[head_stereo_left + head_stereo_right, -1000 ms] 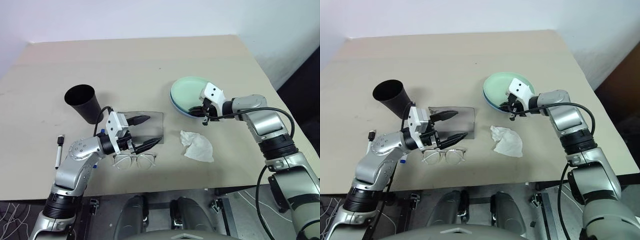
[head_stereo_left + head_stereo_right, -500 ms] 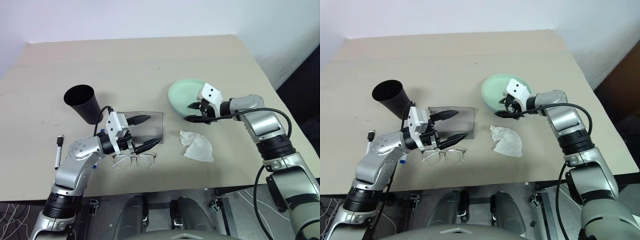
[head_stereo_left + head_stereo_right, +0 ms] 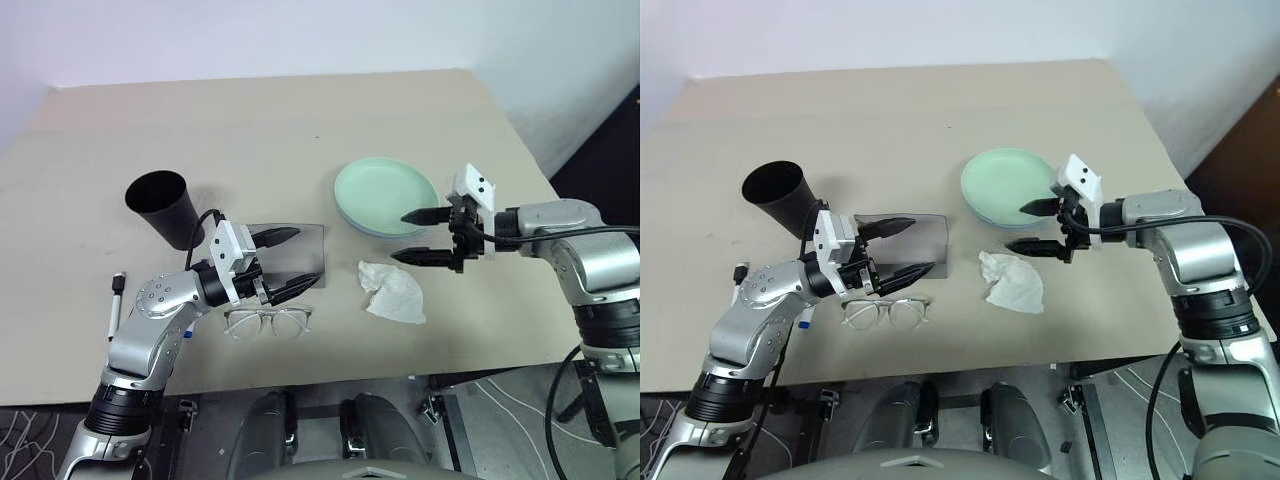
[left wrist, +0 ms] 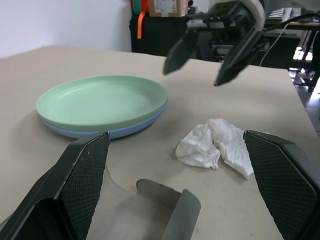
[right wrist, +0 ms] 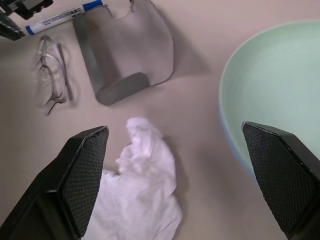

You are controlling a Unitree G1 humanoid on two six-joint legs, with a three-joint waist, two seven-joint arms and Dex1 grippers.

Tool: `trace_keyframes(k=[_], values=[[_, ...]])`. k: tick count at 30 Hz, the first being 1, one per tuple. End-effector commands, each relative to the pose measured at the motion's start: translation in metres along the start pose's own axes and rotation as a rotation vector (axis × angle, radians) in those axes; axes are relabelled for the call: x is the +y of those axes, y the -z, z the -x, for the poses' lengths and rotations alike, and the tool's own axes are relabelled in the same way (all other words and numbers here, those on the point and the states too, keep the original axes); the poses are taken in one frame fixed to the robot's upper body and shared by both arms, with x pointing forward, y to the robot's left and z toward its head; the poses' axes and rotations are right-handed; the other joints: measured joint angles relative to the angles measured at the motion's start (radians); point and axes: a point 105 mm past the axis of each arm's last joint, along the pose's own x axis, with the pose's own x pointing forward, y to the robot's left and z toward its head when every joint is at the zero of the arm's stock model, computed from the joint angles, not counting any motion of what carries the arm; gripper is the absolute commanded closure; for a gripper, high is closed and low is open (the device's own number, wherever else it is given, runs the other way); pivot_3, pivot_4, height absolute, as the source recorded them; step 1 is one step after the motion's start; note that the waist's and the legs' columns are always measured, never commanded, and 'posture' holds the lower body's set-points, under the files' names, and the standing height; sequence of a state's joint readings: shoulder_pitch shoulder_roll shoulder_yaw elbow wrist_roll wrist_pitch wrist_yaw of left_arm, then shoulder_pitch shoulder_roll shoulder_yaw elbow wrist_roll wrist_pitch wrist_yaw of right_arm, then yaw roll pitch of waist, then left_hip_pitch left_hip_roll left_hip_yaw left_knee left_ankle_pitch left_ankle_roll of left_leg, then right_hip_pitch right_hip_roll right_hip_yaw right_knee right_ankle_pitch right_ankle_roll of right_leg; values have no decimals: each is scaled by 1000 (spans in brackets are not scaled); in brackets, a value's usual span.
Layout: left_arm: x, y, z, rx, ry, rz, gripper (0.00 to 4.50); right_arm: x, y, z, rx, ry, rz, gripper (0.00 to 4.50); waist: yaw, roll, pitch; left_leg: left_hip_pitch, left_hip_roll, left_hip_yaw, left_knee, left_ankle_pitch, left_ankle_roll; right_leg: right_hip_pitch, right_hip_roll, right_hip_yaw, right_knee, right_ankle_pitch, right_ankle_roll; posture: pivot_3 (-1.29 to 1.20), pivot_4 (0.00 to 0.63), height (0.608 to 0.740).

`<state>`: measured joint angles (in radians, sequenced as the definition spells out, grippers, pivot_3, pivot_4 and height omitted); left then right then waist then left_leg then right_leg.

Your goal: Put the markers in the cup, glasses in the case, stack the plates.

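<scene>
The mint green plate (image 3: 384, 188) lies stacked on the light blue plate (image 4: 116, 131), whose rim shows beneath it. My right gripper (image 3: 401, 237) hovers open just off the stack's near right rim, holding nothing. My left gripper (image 3: 306, 257) hangs open over the grey case (image 3: 298, 249). The glasses (image 3: 268, 320) lie in front of the case, toward the table's near edge. The black cup (image 3: 163, 206) stands upright at the left. A dark-ended marker (image 3: 116, 305) lies at the far left. The blue-capped marker (image 5: 60, 19) lies beside the case, partly under my left arm.
A crumpled white tissue (image 3: 392, 292) lies between the plates and the table's front edge, below my right gripper. The beige table (image 3: 300, 130) stretches wide toward the back. Its right edge runs close behind my right arm.
My right gripper has opened and let go of the green plate, which now rests flat on the blue one. It has drawn back to the right. The left arm has stayed still.
</scene>
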<state>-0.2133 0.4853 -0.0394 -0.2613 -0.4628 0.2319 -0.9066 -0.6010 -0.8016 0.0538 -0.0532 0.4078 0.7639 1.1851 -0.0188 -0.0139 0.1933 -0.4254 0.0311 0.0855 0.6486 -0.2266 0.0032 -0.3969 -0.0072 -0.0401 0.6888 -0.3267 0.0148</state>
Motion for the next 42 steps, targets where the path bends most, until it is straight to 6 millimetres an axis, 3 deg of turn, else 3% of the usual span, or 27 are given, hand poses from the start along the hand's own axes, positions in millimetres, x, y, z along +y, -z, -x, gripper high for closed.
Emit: trace_keyframes(k=[1, 10, 11, 13, 24, 30, 37, 40, 42], values=[[3, -14, 1, -36, -7, -46, 0, 14, 1, 2, 9, -38, 25, 23, 5, 0, 0, 0, 0, 0, 0, 0, 0, 0, 0, 0, 0, 0, 0, 0, 150, 715], [4, -14, -4, -40, 3, -42, 0, 26, 36, -19, 111, -71, 41, 23, 7, 0, 0, -1, -1, 0, 1, 0, 1, 0, -1, 0, -1, 0, 2, 0, 150, 715], [4, -14, -4, -39, 3, -42, 0, 25, 37, -20, 112, -68, 49, 190, 6, 0, 0, -1, -1, 0, 1, 0, 1, 0, -1, 0, -1, 0, 2, 0, 150, 715], [4, -14, -5, -40, 2, -41, 0, 24, 36, -19, 110, -63, 62, 594, 5, 0, 0, -1, -1, 0, 0, 0, 1, 0, -1, 0, -1, 0, 2, 0, 150, 715], [5, -14, -5, -43, -15, -44, 0, 26, 41, -23, 153, -94, 110, 4483, 7, 0, 0, -1, -1, 0, 1, 0, 1, 0, -1, 0, -1, 0, 2, 0, 150, 715], [5, -13, -3, -41, -23, -44, 0, 20, 29, -17, 123, -73, 129, 4483, 6, 0, 0, -1, -1, 0, 1, 0, 1, 0, -1, 0, -1, 1, 2, 0, 150, 715], [6, -13, -1, -42, -31, -45, 0, 5, -7, 0, -12, 11, 112, 4483, 6, 0, 0, -1, -1, 0, 1, 0, 1, 0, -1, 0, -1, 1, 2, 0, 150, 715], [7, -14, -2, -42, -31, -46, 0, 3, 3, 1, 27, 19, 99, 3886, 7, 0, 0, -1, -1, 0, 0, 0, 1, 0, -1, 0, -1, 1, 2, 0, 150, 715], [8, -13, -2, -42, -31, -48, 0, 4, 8, -1, 41, 6, 78, 3223, 7, 0, 0, -1, -1, 0, 0, 0, 1, 0, -2, 0, -1, 1, 2, 0, 150, 715]])
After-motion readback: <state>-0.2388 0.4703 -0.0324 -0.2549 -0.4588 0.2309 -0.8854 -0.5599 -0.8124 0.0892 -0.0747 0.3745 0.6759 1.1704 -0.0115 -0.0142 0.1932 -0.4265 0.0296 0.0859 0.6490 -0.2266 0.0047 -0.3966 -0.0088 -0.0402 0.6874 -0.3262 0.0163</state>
